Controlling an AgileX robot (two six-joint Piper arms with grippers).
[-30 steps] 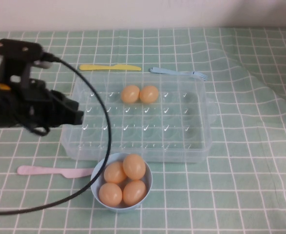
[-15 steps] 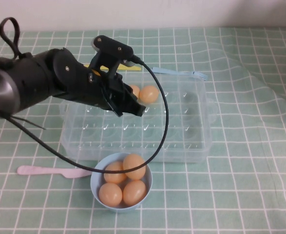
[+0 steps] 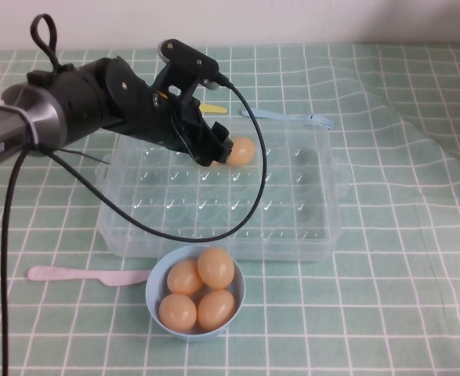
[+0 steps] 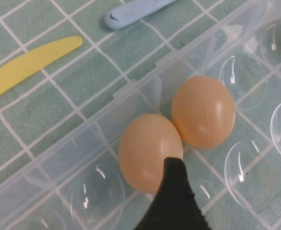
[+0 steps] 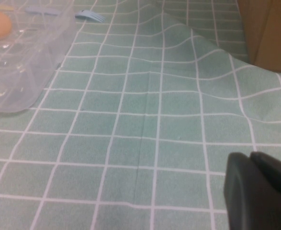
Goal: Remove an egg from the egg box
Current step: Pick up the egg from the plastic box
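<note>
**Mia:** What is our table like?

**Ben:** We see a green cloth with white lines making squares. It has a big wrinkle on the right side. Behind the table we see a plain white wall. A brown thing stands at the far right edge.

**Mia:** Where is the egg box?

**Ben:** The egg box sits in the middle of the cloth. It is clear plastic with lots of round cups. The egg lies in a cup by the far wall of the box. It touches a second egg right beside it.

**Mia:** And our arms?

**Ben:** The left gripper hangs right over the egg. The pincer is apart. The right gripper is up over bare cloth, well away from the box. That pincer is together.

**Mia:** What else lies there?

**Ben:** A light-blue bowl with four eggs stands just in front of the box. A pink knife lies left of the bowl. A yellow knife and a blue fork lie behind the box.
</note>
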